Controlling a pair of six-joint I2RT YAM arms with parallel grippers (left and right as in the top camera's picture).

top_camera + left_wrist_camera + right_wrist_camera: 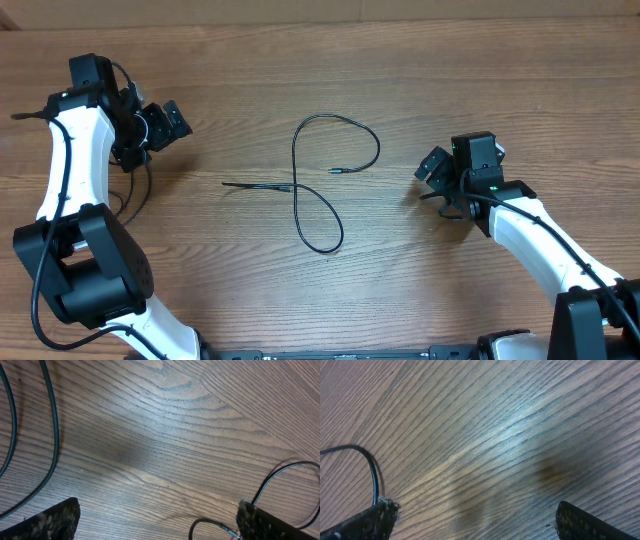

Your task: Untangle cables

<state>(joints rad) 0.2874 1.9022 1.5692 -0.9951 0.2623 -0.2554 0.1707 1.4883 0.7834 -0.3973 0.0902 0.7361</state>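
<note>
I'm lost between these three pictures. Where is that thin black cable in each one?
Overhead: the cable lies in a figure-eight at the picture's centre.
Left wrist: a thin black cord, probably the same cable, curls at the lower right.
Right wrist: a thin black curve, possibly the cable, sits at the left edge.
Shared landmark: the wood-grain table under it.

Catching only stubs of the left fingertips (pixel 50 521) at the bottom edge, cable (pixel 274 473) cut by the right one. Same from the right wrist: right fingertips (pixel 592 522) clipped below, cable gone off the left edge. Overhead, plug tip (pixel 337 171) too tiny to read.
</note>
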